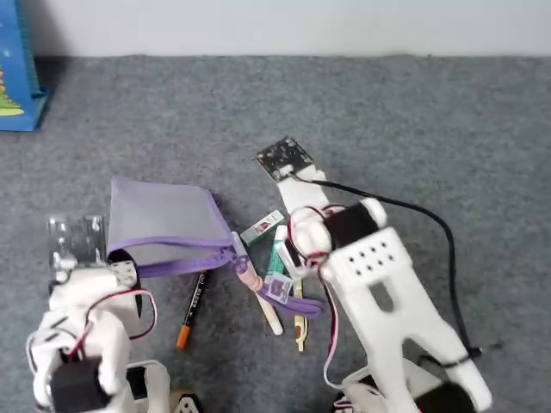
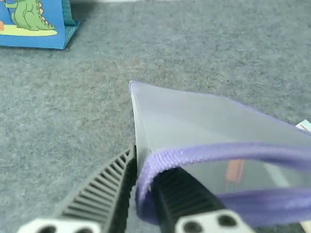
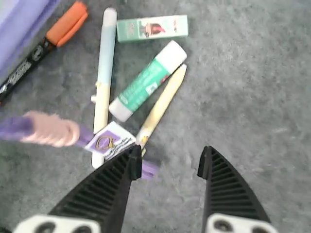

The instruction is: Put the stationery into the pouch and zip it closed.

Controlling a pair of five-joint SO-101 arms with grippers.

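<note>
Right gripper (image 3: 171, 154) hangs open, empty, over the stationery (image 3: 146, 85) toward the near edge of the table (image 1: 430, 129); I'd centre on the glue stick (image 3: 51, 132) before closing, left gripper (image 2: 142, 167) pinching the pouch (image 2: 194, 121) rim

The pouch (image 2: 204, 121) is smooth, translucent plastic with a woven cloth zip band (image 2: 214, 153). The worktop (image 1: 413, 112) is rough grey carpet-like cloth. The glue stick (image 3: 146, 82) is glossy plastic.

Right gripper (image 3: 170, 158) parted, glue stick (image 3: 148, 80), perhaps eraser (image 3: 152, 28)
</note>
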